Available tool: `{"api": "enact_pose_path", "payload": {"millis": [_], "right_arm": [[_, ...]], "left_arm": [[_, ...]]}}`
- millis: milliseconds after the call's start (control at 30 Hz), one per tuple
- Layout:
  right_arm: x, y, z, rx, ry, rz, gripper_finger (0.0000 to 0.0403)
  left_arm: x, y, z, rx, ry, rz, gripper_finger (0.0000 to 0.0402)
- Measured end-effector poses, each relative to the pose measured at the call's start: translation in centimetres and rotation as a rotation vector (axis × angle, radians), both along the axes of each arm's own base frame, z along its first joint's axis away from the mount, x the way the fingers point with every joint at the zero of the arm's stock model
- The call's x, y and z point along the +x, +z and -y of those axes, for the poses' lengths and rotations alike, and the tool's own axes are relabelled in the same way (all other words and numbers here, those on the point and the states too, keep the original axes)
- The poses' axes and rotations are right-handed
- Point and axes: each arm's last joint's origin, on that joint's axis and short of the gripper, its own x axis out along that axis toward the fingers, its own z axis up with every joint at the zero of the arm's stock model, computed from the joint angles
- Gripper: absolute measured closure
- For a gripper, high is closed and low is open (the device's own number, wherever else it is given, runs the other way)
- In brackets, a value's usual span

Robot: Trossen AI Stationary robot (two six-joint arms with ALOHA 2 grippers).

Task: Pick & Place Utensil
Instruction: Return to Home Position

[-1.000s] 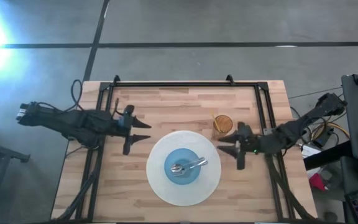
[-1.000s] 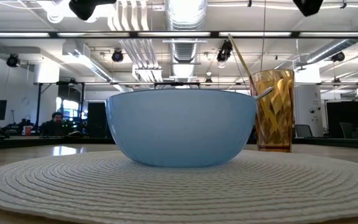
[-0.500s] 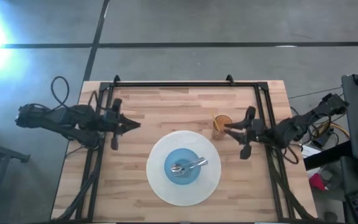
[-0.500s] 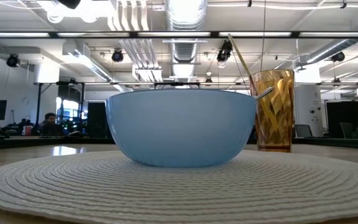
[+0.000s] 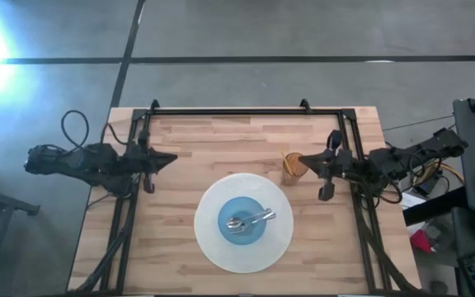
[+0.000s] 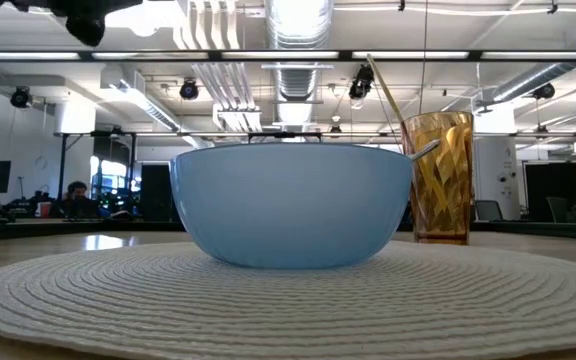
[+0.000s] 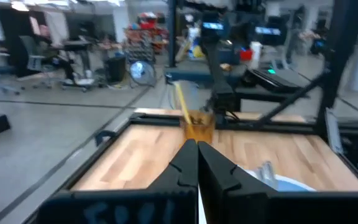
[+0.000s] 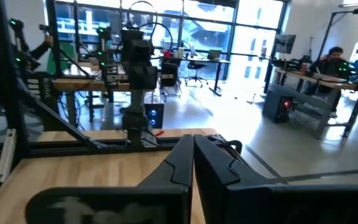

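One amber glass (image 5: 294, 168) stands between white mat (image 5: 209, 238) and right claw (image 5: 304, 158).

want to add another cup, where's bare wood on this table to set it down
Bare wood lies along the far edge, between the left gripper and the amber glass, and in both near corners beside the white mat. Crowded: the mat's middle holds the blue bowl with utensils, and the right gripper sits close by the glass.

On my bench (image 5: 221, 140) the bowl (image 5: 243, 221) sits mid-mat (image 5: 213, 243), spoon (image 5: 236, 223) and fork (image 5: 262, 218) inside. The glass (image 5: 294, 167) stands behind the mat's right side, just beside my right tool (image 5: 303, 158).
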Motion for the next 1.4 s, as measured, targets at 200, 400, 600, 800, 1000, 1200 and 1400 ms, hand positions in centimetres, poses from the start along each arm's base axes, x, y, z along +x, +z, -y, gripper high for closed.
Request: {"api": "enact_pose_path", "payload": {"millis": [200, 400, 600, 800, 1000, 1200, 1400], "right_arm": [[0.0, -0.8, 0.5, -0.024, -0.002, -0.021, 0.0394], [-1.4, -1.4, 1.6, -0.015, -0.008, 0.022, 0.0394], [-2.0, -3.1, 1.6, 0.006, 0.091, 0.111, 0.0394], [-2.0, -5.8, 1.7, 0.039, 0.071, 0.073, 0.0394], [-1.9, -7.9, 1.8, 0.056, 0.060, 0.025, 0.0394], [-2.3, -9.5, 2.0, 0.062, 0.055, 0.003, 0.0394], [-3.8, -10.5, 2.5, 0.050, 0.049, 0.042, 0.0394]], "left_arm": [[-0.8, -2.1, -0.3, -0.013, 0.037, 0.075, 0.0401], [-1.9, -3.5, -0.6, -0.024, 0.067, 0.114, 0.0401], [-2.5, -4.9, -0.7, -0.026, 0.057, 0.115, 0.0401], [-2.5, -6.7, -0.6, -0.041, 0.029, 0.074, 0.0401], [-2.4, -8.4, -0.4, -0.049, -0.025, 0.056, 0.0401], [-2.1, -9.9, -0.3, -0.040, -0.060, 0.020, 0.0401], [-1.9, -10.5, -0.3, -0.016, -0.061, -0.010, 0.0401]]}}
